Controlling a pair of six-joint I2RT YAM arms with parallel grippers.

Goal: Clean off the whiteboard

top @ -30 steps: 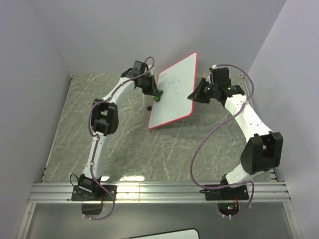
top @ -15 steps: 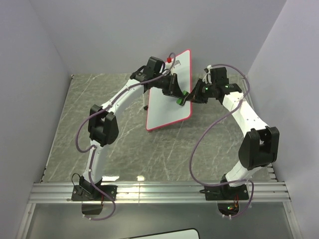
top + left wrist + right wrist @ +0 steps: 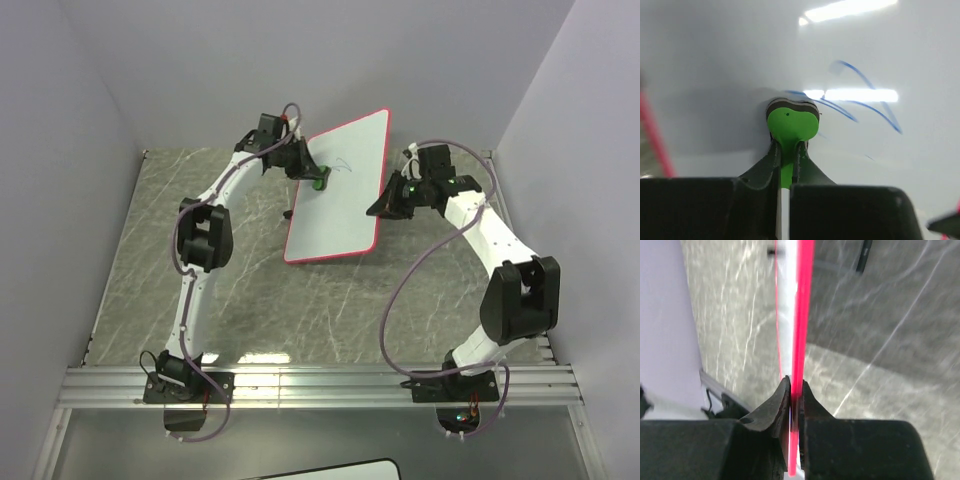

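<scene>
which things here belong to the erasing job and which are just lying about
In the job: whiteboard, clamped at its rim by the right gripper; green eraser in the left gripper; blue scribbles.
Lying about: nothing that I can see on the table.

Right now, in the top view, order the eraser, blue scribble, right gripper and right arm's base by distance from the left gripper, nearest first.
1. eraser, clamped in the left gripper.
2. blue scribble, just beside.
3. right gripper, on the whiteboard's right edge.
4. right arm's base, bottom right.
</scene>
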